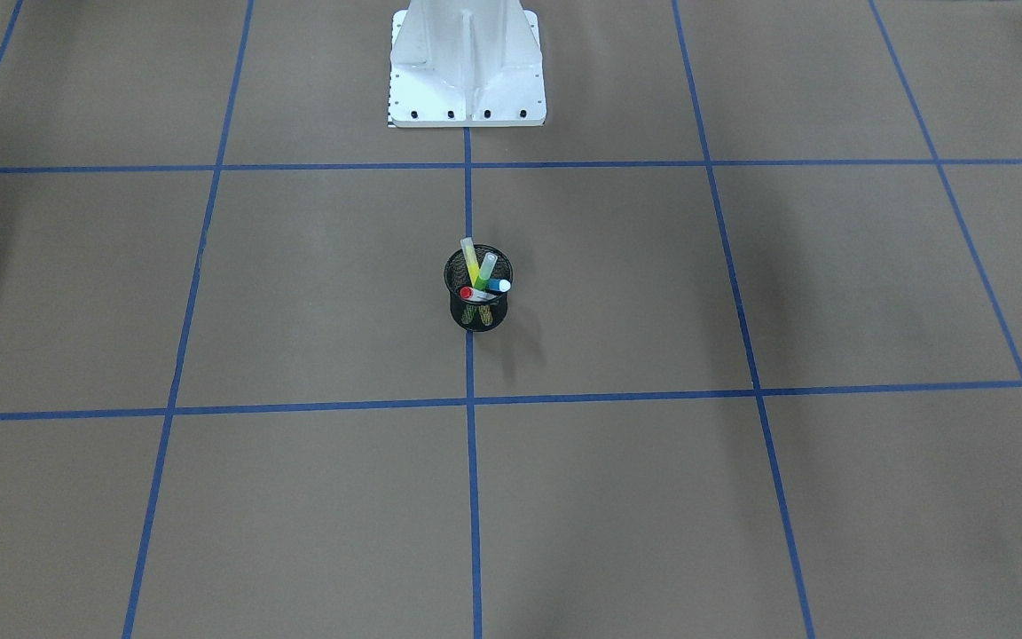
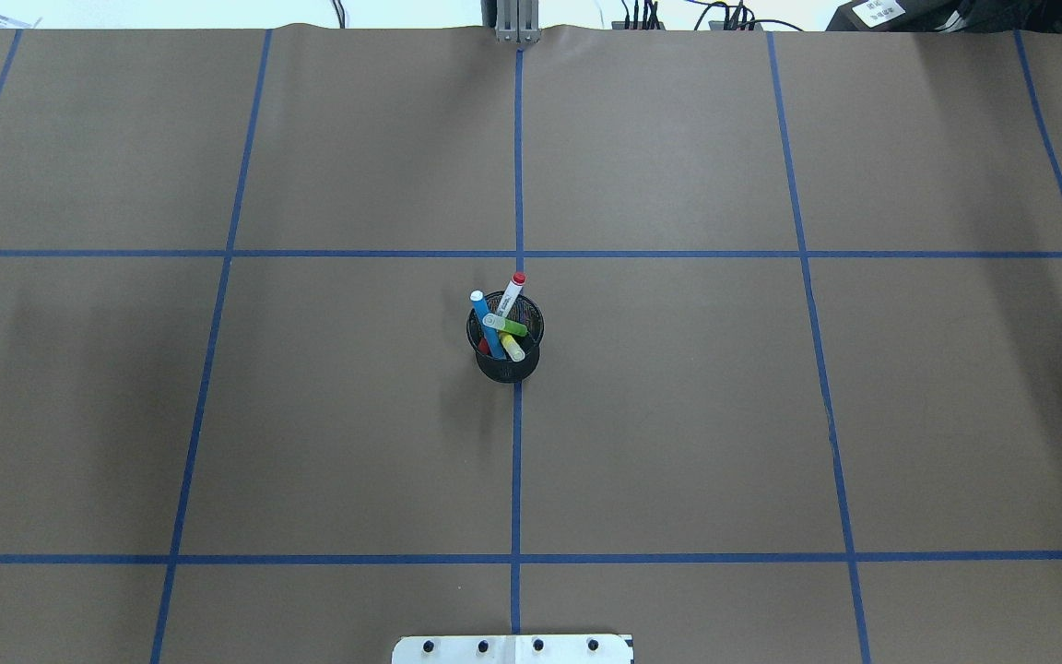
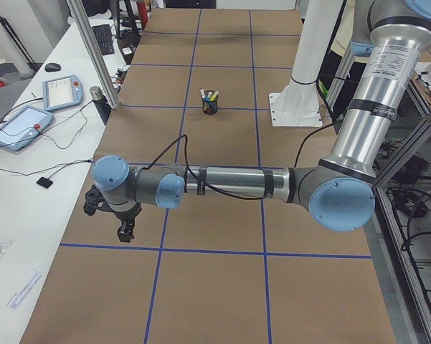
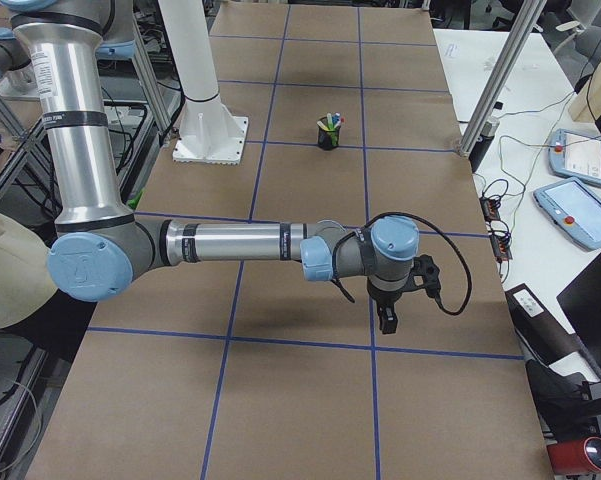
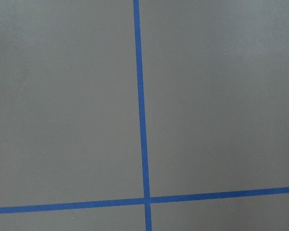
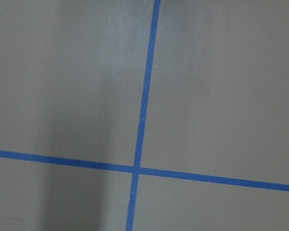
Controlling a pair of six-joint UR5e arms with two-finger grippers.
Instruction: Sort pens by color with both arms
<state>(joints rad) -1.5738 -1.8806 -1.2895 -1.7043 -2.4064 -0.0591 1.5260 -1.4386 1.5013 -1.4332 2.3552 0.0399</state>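
Note:
Four pens stand together in a black mesh cup (image 1: 478,312) at the table's centre. In the overhead view they are a blue pen (image 2: 485,323), a green pen (image 2: 507,326), a yellow pen (image 2: 513,349) and a white pen with red ends (image 2: 513,290). The cup also shows in the left view (image 3: 210,104) and the right view (image 4: 328,134). My left gripper (image 3: 124,233) hangs over the table far from the cup, near the table's left end. My right gripper (image 4: 386,320) hangs likewise near the right end. I cannot tell whether either is open or shut.
The white pedestal base (image 1: 467,71) stands behind the cup. Blue tape lines (image 2: 517,184) divide the brown table into squares. Both wrist views show only bare table with a tape crossing (image 5: 146,199). Teach pendants (image 4: 570,210) lie on the side bench.

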